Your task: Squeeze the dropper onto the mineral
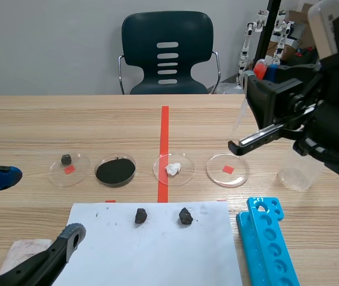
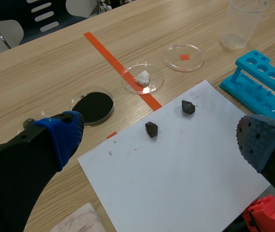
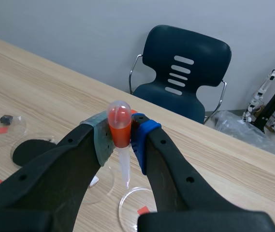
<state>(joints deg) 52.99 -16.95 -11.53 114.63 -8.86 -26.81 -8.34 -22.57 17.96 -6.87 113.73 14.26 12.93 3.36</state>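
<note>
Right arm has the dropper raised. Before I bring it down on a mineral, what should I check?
1. Right claw grips the dropper: ok, pads clamp its red bulb.
2. Tip pointing down: ok.
3. Tip over a mineral: not ok; it hangs near the dish that holds no mineral.
4. Liquid in the dropper: cannot tell.
5. Left claw out of the way: ok, open and raised, off to the left of the paper.
6. Dark mineral and its neighbour on the paper uncovered: ok.
</note>
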